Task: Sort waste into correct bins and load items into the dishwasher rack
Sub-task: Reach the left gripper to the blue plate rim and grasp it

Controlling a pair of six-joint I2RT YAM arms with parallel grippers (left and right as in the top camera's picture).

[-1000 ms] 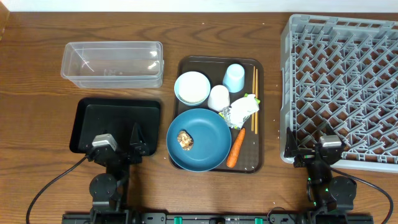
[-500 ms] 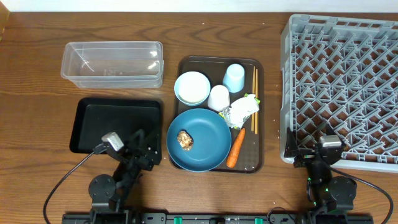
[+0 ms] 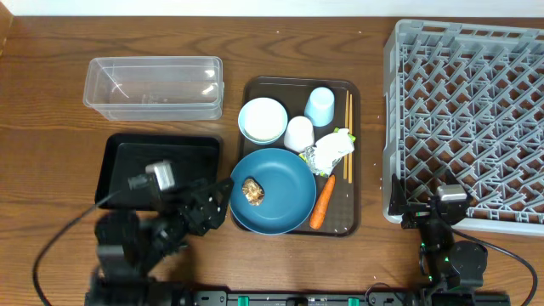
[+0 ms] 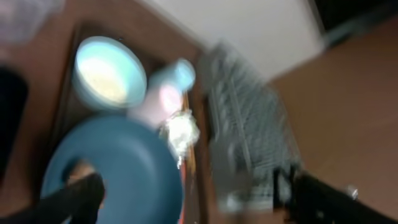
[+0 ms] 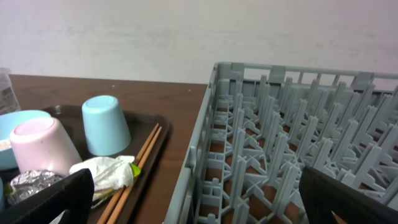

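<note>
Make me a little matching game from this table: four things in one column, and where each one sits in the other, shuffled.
Things:
1. orange carrot
2. small brown food lump
3. thin wooden chopsticks
4. clear rectangular plastic tub

Places:
A. directly on the wooden table
B. inside the large dark blue bowl
C. straight along the right edge of the dark brown serving tray
D. lying slantwise on that tray, beside the bowl's rim

Pairs: 1-D, 2-B, 3-C, 4-A

text: none legible | labels: none | nos.: none
</note>
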